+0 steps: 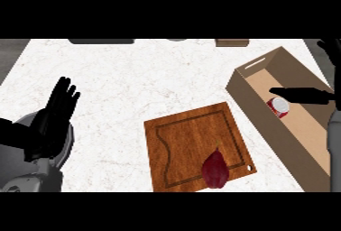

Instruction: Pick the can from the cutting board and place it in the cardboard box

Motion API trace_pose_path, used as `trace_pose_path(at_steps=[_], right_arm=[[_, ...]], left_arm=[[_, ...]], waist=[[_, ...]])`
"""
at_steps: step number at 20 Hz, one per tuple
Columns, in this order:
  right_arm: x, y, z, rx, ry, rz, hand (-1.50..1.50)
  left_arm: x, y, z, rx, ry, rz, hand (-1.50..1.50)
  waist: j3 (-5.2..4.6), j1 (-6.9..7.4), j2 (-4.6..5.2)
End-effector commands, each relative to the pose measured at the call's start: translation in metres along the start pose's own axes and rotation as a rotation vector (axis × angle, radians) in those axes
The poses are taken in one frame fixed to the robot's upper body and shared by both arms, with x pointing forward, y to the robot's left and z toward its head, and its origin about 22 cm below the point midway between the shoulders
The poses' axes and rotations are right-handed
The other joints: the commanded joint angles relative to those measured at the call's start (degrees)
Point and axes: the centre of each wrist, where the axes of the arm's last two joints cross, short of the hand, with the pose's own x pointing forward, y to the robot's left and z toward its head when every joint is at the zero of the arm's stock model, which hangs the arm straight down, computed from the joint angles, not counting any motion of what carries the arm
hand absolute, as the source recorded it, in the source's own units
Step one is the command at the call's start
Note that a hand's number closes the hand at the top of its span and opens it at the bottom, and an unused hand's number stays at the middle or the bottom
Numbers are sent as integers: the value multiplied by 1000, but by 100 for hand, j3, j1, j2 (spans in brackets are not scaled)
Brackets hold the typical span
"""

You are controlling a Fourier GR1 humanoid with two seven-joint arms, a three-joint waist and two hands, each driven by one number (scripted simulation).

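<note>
A red can with a silver top (279,107) lies on the floor of the open cardboard box (248,92) at the right. My right hand (303,95) reaches over the box from the right edge, its black fingers straight and just above the can, not wrapped round it. The wooden cutting board (190,135) lies in the lower middle of the counter and carries a dark red pointed vegetable (215,169) near its front edge. My left hand (58,106) rests open at the left, fingers up, away from the board.
The white marbled counter (133,76) spreads between the left hand and the board. A dark flat object (101,41) and a small brown object (232,43) sit along the far edge. The box runs diagonally toward the lower right corner.
</note>
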Motion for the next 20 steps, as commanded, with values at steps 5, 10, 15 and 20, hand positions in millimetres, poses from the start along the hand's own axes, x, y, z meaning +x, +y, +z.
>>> trace_pose_path(at_steps=[5, 10, 15, 20], right_arm=[[-26, -43, 9, -86, 71, -389, -150], [-58, -92, 27, -173, 44, -405, -150], [-82, -129, 40, -209, 50, -432, -150], [-104, -139, 58, -222, 60, -430, -150]], left_arm=[[-12, 3, 9, -2, 0, -3, 0], [-9, 0, 7, -12, -1, -2, 0], [21, 4, 14, 8, -18, -14, 0], [7, 0, -7, -7, -1, 7, 0]], waist=[[-4, 4, 8], [-4, 19, 19], [-2, 49, 12], [-4, 31, 20]])
